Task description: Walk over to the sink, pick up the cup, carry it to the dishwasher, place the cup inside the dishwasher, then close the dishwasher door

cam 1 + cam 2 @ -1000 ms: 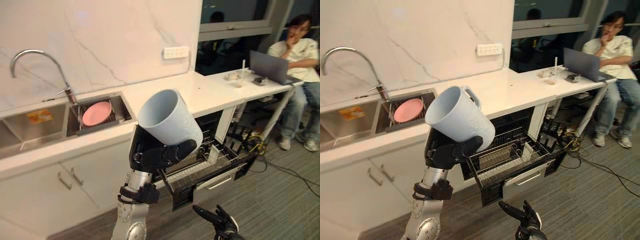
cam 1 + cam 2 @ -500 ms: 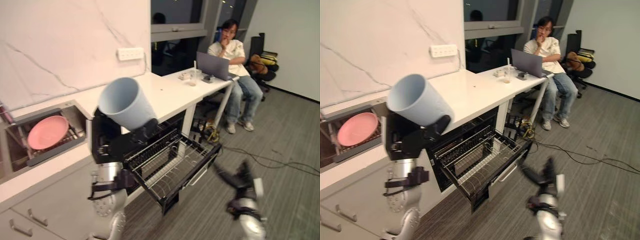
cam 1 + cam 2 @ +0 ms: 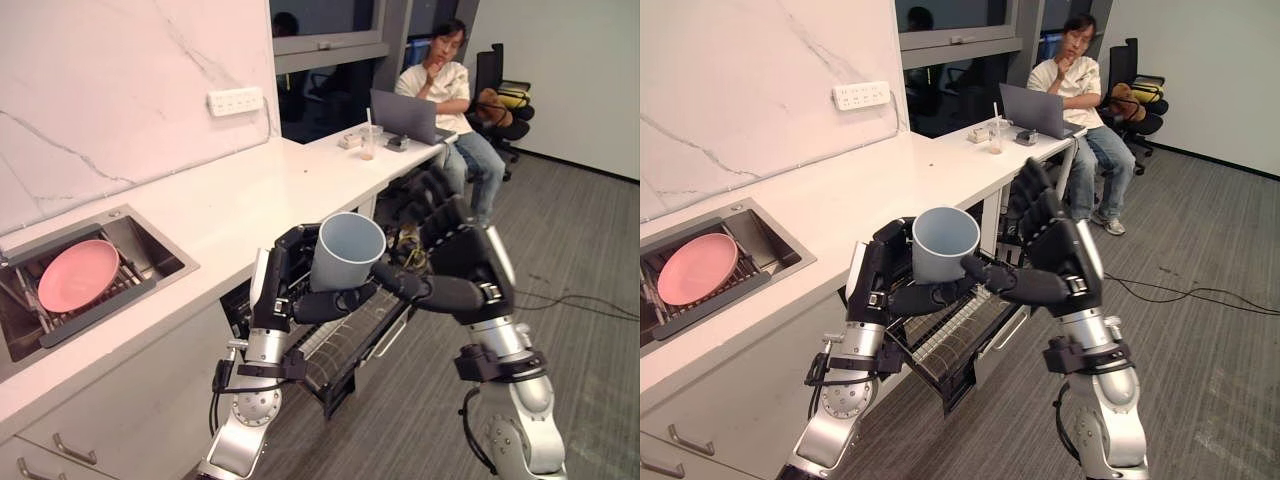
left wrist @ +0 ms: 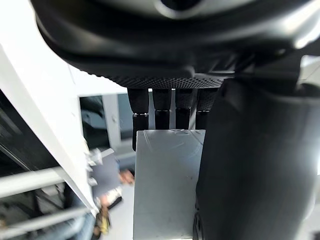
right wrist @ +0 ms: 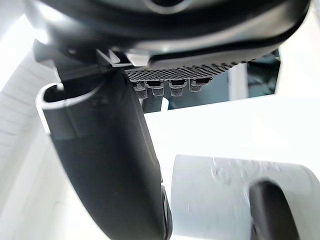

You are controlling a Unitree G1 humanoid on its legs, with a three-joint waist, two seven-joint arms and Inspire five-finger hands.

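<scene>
A pale blue-grey cup stands upright in the air, mouth up, above the pulled-out dishwasher rack. My left hand is shut on it, fingers behind its wall and thumb across the front; the left wrist view shows the fingers curled over the cup. My right hand is raised just right of the cup, fingers straight and spread, its thumb reaching to the cup's lower side. The cup also shows past the right thumb in the right wrist view.
The open dishwasher sits under the white counter. A sink at the left holds a pink plate. A person sits with a laptop at the counter's far end. Grey floor is open to the right.
The camera has swung right. The cup went from tilted and high to upright and lower over the rack. My right hand rose from near the floor to beside the cup.
</scene>
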